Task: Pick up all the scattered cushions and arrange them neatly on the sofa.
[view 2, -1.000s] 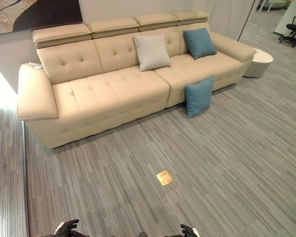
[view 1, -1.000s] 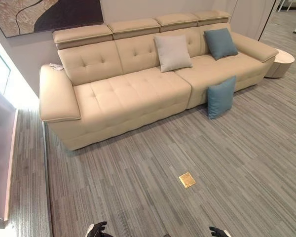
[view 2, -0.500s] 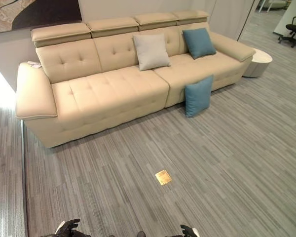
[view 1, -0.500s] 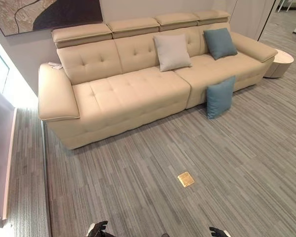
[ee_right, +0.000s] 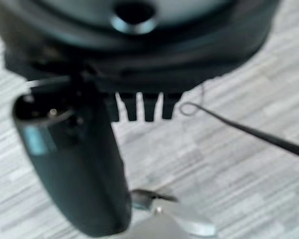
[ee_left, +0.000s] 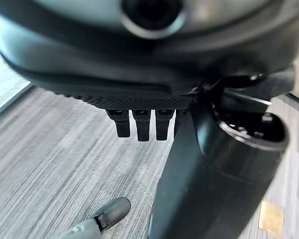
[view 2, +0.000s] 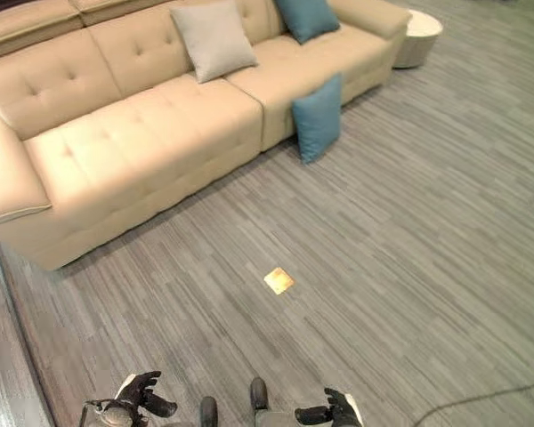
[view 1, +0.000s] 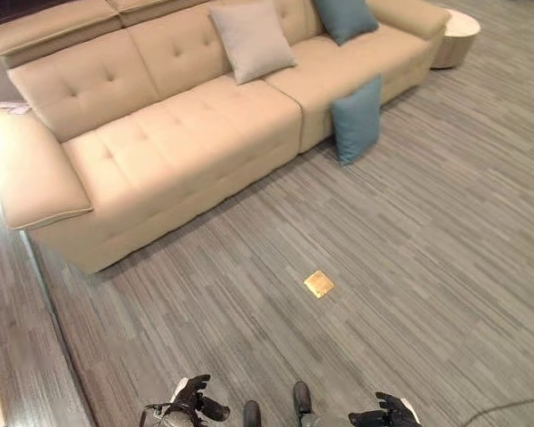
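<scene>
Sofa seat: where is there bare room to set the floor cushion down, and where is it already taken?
The widest free patch is the sofa seat between its left armrest and the grey cushion. A narrower bare strip lies between the grey cushion and the blue cushion on the seat. The blue cushion on the floor leans against the sofa front. Both hands hang empty, low over the carpet.

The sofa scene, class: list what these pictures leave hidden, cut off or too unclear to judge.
- Sofa: its headrests are cut by the top edge of both eye views.
- Blue cushion on the seat: its top is cut off by the same edge.
- Blue cushion on the floor: it leans on the sofa front; its back is hidden.
- Small thing on the armrest: too small to name.
- Round side table: partly behind the sofa's far arm.
</scene>
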You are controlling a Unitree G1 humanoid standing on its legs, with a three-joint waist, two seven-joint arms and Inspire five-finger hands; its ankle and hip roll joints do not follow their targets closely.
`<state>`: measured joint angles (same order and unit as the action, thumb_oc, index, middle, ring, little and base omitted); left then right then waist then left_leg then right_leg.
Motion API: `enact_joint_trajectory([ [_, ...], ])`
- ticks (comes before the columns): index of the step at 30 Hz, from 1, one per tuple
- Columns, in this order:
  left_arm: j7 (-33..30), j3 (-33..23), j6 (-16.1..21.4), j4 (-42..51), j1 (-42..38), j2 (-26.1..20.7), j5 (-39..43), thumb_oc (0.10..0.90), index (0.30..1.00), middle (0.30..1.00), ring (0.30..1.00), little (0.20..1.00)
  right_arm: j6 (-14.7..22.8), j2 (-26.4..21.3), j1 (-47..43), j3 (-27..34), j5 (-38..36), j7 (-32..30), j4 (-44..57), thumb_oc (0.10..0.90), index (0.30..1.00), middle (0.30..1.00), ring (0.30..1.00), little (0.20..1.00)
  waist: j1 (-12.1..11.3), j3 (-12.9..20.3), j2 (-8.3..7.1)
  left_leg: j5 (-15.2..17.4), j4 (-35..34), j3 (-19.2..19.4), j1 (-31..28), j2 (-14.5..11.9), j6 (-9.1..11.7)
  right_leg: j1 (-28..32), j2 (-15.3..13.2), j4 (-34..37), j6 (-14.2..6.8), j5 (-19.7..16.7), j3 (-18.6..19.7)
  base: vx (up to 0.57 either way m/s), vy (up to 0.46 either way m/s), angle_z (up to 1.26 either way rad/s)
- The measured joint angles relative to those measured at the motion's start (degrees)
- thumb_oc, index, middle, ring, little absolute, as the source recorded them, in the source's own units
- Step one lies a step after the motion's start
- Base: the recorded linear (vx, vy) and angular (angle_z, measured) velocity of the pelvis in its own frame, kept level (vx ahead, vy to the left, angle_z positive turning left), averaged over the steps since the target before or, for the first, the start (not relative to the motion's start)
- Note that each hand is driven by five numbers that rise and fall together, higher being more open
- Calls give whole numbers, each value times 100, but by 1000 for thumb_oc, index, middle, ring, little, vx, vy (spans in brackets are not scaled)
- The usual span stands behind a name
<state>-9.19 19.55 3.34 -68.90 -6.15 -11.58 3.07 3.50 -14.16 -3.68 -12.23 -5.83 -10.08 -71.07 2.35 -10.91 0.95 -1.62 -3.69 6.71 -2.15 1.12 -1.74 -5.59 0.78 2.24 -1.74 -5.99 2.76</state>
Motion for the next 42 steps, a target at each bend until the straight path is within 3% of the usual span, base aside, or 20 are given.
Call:
enact_joint_trajectory([
  [1, 1, -63, 0, 31, -55, -59, -5, 800, 900, 900, 900, 900, -40, 50, -21, -80, 1, -13, -15, 800, 900, 900, 900, 900, -22, -67, -109, 51, 24, 251, -50, 71, -23, -219, -130, -281, -124, -50, -573, -69, 46, -118],
  [2, -9, -135, -8, 17, -59, -165, -3, 800, 900, 900, 900, 900, -29, 124, -120, -157, 7, -17, 12, 800, 900, 900, 900, 900, -10, -145, -250, 102, 180, 364, 26, 58, -25, -397, -81, -397, -16, -259, -548, 2, -44, -142],
  [3, -15, -143, -7, 24, -36, -203, -4, 800, 900, 900, 900, 900, -8, 115, -260, -210, 33, -17, 8, 800, 900, 900, 900, 900, -99, -142, -172, 120, 89, 580, 65, -186, -20, -500, -35, -279, -500, -399, -811, 62, -84, -149],
  [4, -8, -249, -55, -26, -86, -234, -17, 800, 900, 900, 900, 900, -35, 99, -355, -181, 58, -33, 0, 800, 900, 900, 900, 900, -136, -174, -176, 106, 40, 838, 83, -272, -29, -559, -187, -441, -319, -10, -1787, 105, -110, -117],
  [6, -8, -285, -81, -17, -84, -253, -30, 800, 900, 900, 900, 900, -50, 38, -199, -173, 58, -43, 0, 800, 900, 900, 900, 900, -142, -155, -211, 205, 34, 875, -11, -290, -60, -266, -570, -650, -328, 203, -2357, 135, -106, -48],
  [11, -6, -254, -83, -25, -59, -225, -98, 800, 900, 900, 900, 900, -87, -34, 3, -87, 54, -39, -4, 800, 900, 900, 900, 900, -145, -164, -137, 145, 69, 812, -145, -399, 102, 111, -478, -381, 55, 301, -2305, 88, -128, -4],
  [14, 7, -212, -81, -63, -122, -112, -92, 800, 900, 900, 900, 900, -69, -50, 84, -76, 16, -35, -7, 800, 900, 900, 900, 900, -164, -144, -150, 179, 875, 459, 199, -455, 151, 465, -406, 153, 141, 226, -2284, 71, -258, 23],
  [18, 7, -260, -62, 29, -157, -46, -1, 800, 900, 900, 900, 900, 21, -74, -77, -114, -27, -39, 19, 800, 900, 900, 900, 900, -213, -190, -227, 256, 2536, 1, 982, -531, 572, 727, -354, 304, 411, 281, -2257, 129, -87, 2],
  [22, 21, -155, -52, 161, -257, -7, 26, 800, 900, 900, 900, 900, 40, -90, -209, -212, -83, -43, -5, 800, 900, 900, 900, 900, -299, -225, -293, 221, 1499, -115, 1217, -403, 581, 698, -256, 346, 566, 448, -2120, 212, 3, -3],
  [24, 31, -149, -53, 153, -286, -4, 27, 800, 900, 900, 900, 900, 38, -103, -240, -212, -107, -56, -10, 800, 900, 900, 900, 900, -325, -237, -312, -62, 650, -130, 1304, -274, 686, 729, -175, 347, 593, 516, -2078, 244, 19, -7],
  [28, 45, -253, -13, 140, -353, -35, 37, 800, 900, 900, 900, 900, 23, -96, -222, -229, -115, -114, -61, 800, 900, 900, 900, 900, -534, -242, -280, -487, 213, -292, 1597, -217, 741, 857, 103, 347, 604, 676, -1604, 304, 92, -67],
  [31, 64, -292, 8, 120, -286, -36, 25, 800, 900, 900, 900, 900, 35, -133, -109, -265, -114, -145, -69, 800, 900, 900, 900, 900, -592, -188, -258, -593, 270, -280, 1524, -223, 609, 1131, 127, 307, 465, 767, -1353, 239, 126, -73],
  [32, 69, -276, 17, 32, -261, -11, 21, 800, 900, 900, 900, 900, 31, -150, -48, -318, -105, -145, -107, 800, 900, 900, 900, 900, -494, -134, -223, -784, 360, -323, 1496, -220, 493, 1284, 111, 304, 336, 924, -1263, 298, 187, -32],
  [33, 69, -277, 14, -34, -264, -32, 21, 800, 900, 900, 900, 900, 25, -75, -22, -331, -102, -141, -203, 800, 900, 900, 900, 900, -458, -53, -338, -794, 279, -252, 1366, -100, 175, 1284, -5, 301, 253, 991, -1192, 297, 185, -25],
  [34, 72, -278, 10, -52, -263, -47, 21, 800, 900, 900, 900, 900, 18, -46, -21, -336, -99, -133, -238, 800, 900, 900, 900, 900, -468, -26, -386, -804, 239, -188, 1342, -84, 131, 1268, -48, 284, 215, 1015, -1154, 116, 82, -51],
  [35, 103, -281, -9, -60, -261, -176, 24, 800, 900, 900, 900, 900, -30, 61, -4, -371, -94, -106, -268, 800, 900, 900, 900, 900, -517, 7, -543, -664, 233, 62, 1265, 19, -134, 1117, -226, -24, 0, 1147, -1031, 180, 130, -54],
  [37, 101, -269, -56, -29, -311, -229, 25, 800, 900, 900, 900, 900, -37, 77, -7, -380, -70, -88, -227, 800, 900, 900, 900, 900, -520, 7, -550, -515, 249, 46, 1111, 121, -277, 900, -359, -706, -329, 1347, -1034, 201, 166, -45],
  [39, 104, -215, -98, 30, -268, -283, 25, 800, 900, 900, 900, 900, -35, 51, -91, -407, -21, -35, -121, 800, 900, 900, 900, 900, -544, -56, -394, -360, 188, 52, 754, 56, -306, 269, -538, -2467, -810, 1767, -1102, 141, 124, -22],
  [41, 90, -205, -81, 47, -254, -417, 25, 800, 900, 900, 900, 900, -10, 64, -74, -410, 9, -30, 73, 800, 900, 900, 900, 900, -475, -4, -459, -192, 236, -4, 583, 167, -282, -145, -721, -3260, -986, 1900, -1187, 212, 133, 22],
  [42, 72, -194, -79, 111, -293, -448, 26, 800, 900, 900, 900, 900, -8, 38, -97, -388, 12, -23, 191, 800, 900, 900, 900, 900, -447, -30, -425, 54, 223, -98, 511, 193, -556, -440, -787, -3571, -985, 1914, -1239, 194, 48, 14],
])
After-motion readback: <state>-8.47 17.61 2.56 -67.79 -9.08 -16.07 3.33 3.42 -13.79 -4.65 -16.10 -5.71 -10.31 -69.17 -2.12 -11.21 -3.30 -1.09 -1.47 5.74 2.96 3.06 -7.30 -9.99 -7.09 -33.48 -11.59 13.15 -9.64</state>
